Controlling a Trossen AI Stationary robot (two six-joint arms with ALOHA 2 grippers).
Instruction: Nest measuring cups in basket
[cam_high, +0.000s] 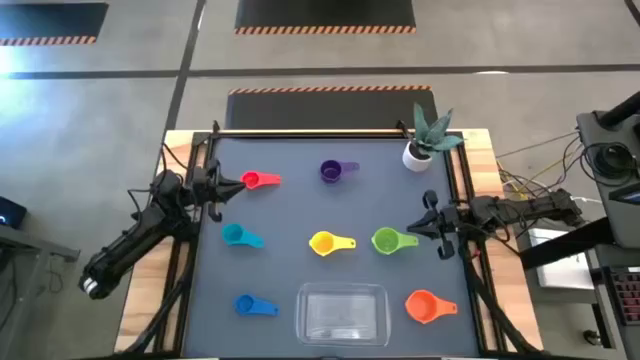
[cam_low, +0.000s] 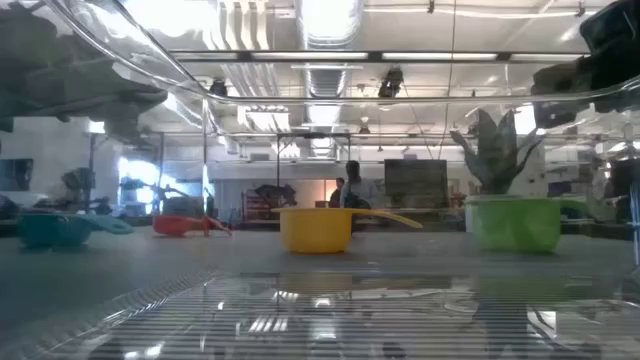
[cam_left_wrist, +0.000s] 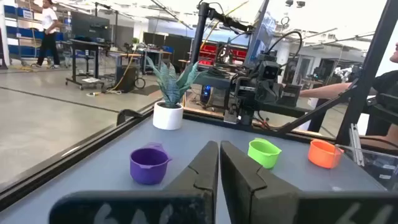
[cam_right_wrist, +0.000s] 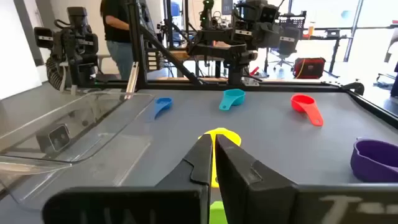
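Seven measuring cups (cam_high: 322, 243) lie scattered around the empty basket (cam_high: 343, 312) at bottom centre; left gripper (cam_high: 216, 186) and right gripper (cam_high: 432, 226) closed, holding nothing

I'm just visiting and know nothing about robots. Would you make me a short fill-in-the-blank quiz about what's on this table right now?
1. The clear basket has ____ measuring cups inside it.
2. The potted plant sits in a small ____ pot.
3. Between the teal cup and the green cup lies the ____ cup.
4. The cup nearest the left gripper is the ____ one.

Missing words: no; white; yellow; red
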